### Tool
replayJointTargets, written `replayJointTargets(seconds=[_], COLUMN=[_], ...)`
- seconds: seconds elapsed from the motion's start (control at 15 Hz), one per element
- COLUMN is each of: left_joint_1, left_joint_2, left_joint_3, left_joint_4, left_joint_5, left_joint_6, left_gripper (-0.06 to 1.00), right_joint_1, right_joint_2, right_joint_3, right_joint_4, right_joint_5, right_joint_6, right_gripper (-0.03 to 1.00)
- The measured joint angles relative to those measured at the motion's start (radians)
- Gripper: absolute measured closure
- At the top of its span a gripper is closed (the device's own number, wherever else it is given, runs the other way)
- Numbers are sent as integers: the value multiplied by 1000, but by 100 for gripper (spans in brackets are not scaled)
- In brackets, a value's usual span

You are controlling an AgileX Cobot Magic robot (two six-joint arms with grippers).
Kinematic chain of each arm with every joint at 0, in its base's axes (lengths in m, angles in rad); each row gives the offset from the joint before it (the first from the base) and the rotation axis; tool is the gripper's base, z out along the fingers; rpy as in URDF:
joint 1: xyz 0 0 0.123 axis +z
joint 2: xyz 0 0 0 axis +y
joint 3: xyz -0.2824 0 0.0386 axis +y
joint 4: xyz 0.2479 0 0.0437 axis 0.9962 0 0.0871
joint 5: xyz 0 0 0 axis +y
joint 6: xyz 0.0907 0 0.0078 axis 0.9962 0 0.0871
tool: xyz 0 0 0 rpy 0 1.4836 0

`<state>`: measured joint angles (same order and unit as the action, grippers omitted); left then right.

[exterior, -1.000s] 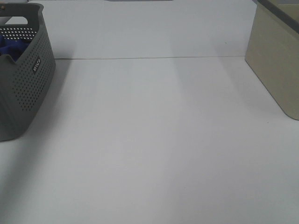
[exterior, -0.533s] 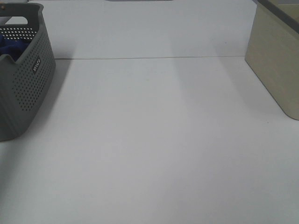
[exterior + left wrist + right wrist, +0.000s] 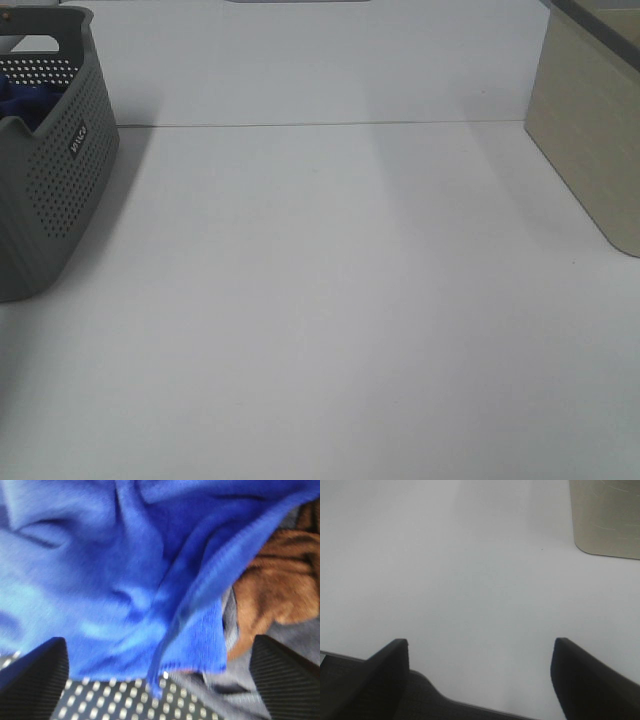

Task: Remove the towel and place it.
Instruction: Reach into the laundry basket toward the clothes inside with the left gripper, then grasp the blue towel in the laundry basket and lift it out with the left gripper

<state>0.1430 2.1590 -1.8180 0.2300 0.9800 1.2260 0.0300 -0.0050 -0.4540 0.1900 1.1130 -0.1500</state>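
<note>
The basket (image 3: 60,170) — cut off at the high view's left edge — hides most of the towel (image 3: 20,100).

Not much going on in the high view, only the left side of the frame changed. The blue towel (image 3: 24,102) bunched inside the grey basket (image 3: 62,175) shows about the same lump as a second ago. The basket itself hasn't moved, with its little label sitting where it was. The dark shadow on the counter (image 3: 330,300) under it, lower left, has faded.
</note>
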Motion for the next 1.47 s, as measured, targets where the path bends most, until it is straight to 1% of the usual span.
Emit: replayJointTargets(seconds=[0.13, 0.33, 0.6, 0.73, 0.8, 0.87, 0.93, 1.0, 1.07, 1.13, 1.47], left_joint_1=[0, 0, 0, 0, 0, 0, 0, 0, 0, 0, 0], left_joint_2=[26, 27, 43, 63, 66, 66, 64, 64, 64, 62, 62], left_joint_3=[0, 0, -1, -2, -2, -2, -2, -2, -2, -2, -2], left_joint_4=[0, 0, 0, 2, 3, 3, 3, 3, 3, 3, 3], left_joint_5=[-11, 19, 23, 24, 24, 23, 23, 23, 23, 23, 23], left_joint_6=[7, 12, 20, 22, 22, 22, 22, 22, 22, 20, -4], left_gripper=[11, 24, 31, 37, 43, 53, 65, 81, 92, 94, 94], right_joint_1=[0, 0, 0, 0, 0, 0, 0, 0, 0, 0, 0], right_joint_2=[0, 0, 0, 0, 0, 0, 0, 0, 0, 0, 0], right_joint_3=[0, 0, 0, 0, 0, 0, 0, 0, 0, 0, 0], right_joint_4=[0, 0, 0, 0, 0, 0, 0, 0, 0, 0, 0], right_joint_5=[0, 0, 0, 0, 0, 0, 0, 0, 0, 0, 0], right_joint_6=[0, 0, 0, 0, 0, 0, 0, 0, 0, 0, 0], right_gripper=[21, 21, 21, 21, 21, 21, 21, 21, 21, 21, 21])
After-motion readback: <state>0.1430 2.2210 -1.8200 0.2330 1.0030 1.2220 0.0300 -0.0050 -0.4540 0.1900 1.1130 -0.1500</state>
